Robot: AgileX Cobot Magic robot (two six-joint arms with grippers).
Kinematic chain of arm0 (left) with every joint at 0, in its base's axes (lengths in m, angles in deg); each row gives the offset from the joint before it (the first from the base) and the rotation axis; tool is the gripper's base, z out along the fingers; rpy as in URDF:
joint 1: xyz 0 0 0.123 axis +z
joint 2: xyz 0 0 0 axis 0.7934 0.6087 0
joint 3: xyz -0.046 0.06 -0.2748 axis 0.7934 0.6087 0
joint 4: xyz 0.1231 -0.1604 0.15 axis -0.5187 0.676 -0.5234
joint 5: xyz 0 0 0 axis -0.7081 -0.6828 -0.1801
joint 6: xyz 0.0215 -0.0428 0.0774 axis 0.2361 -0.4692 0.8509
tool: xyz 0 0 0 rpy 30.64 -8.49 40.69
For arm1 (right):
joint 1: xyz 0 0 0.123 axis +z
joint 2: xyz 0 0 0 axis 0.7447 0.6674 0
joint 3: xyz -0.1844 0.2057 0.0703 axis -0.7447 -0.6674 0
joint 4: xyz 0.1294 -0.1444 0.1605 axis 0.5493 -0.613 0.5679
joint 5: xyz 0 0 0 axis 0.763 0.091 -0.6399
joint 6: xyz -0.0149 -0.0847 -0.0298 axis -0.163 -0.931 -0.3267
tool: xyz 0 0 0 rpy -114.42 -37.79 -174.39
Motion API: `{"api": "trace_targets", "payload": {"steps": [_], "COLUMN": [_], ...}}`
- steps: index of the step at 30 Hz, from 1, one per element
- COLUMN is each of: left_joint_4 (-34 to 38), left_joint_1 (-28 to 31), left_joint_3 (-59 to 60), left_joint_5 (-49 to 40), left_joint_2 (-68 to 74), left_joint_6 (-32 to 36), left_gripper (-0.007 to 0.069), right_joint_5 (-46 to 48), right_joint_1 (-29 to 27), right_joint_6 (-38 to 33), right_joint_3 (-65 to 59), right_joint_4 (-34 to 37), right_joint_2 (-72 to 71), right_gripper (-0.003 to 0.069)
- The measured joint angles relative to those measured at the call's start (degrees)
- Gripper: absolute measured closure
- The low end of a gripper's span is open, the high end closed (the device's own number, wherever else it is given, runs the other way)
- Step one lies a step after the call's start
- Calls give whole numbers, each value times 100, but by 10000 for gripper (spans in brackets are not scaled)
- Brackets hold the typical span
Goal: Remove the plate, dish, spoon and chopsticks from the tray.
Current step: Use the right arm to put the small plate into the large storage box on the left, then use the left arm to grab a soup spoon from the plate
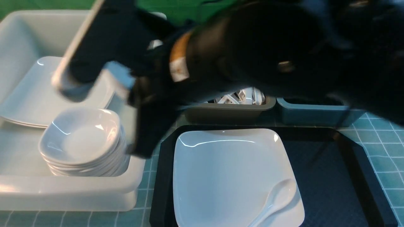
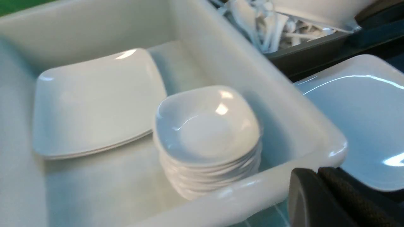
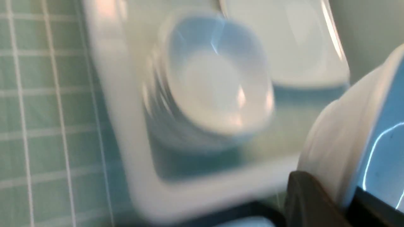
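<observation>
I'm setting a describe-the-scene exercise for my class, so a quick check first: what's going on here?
The robot's right gripper appears to grip a small white dish by its rim above the white tub, though that view is blurred. The tub holds a stack of similar dishes and some flat plates. The left gripper is shut and empty beside the tub's corner. The large square plate, with the soup spoon resting on it, sits on the black tray.

Teal gridded table (image 1: 385, 148): black tray (image 1: 325, 176), white tub (image 1: 69, 189), grey bin (image 1: 227, 113), blue bin (image 1: 315, 115)
</observation>
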Motion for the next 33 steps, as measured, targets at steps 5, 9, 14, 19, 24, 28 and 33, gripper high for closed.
{"api": "trace_targets", "payload": {"steps": [5, 9, 14, 19, 24, 28, 33], "left_joint_4": [-131, -123, 57, 167, 296, 443, 935], "left_joint_1": [0, 0, 0, 0, 0, 0, 0], "left_joint_3": [0, 0, 0, 0, 0, 0, 0], "left_joint_5": [-527, -662, -676, -611, -327, -160, -37], "left_joint_2": [-430, -709, -802, -807, -807, -778, -234], "left_joint_6": [-160, -178, -183, -183, -183, -183, -96], "left_gripper": [607, 607, 607, 607, 607, 607, 607], "right_joint_5": [93, 187, 310, 492, 1383, 2211, 2607], "right_joint_1": [236, 242, 242, 242, 254, 287, 51], "right_joint_6": [-134, -134, -134, -129, 93, 202, 927], "right_joint_3": [1260, 1841, 2041, 2063, 2069, 2075, 1436], "right_joint_4": [23, 16, 10, 3, -19, -90, -401], "right_joint_2": [1276, 1975, 2363, 2384, 2100, 1769, 928], "right_gripper": [601, 599, 448, 253, 181, 197, 382]}}
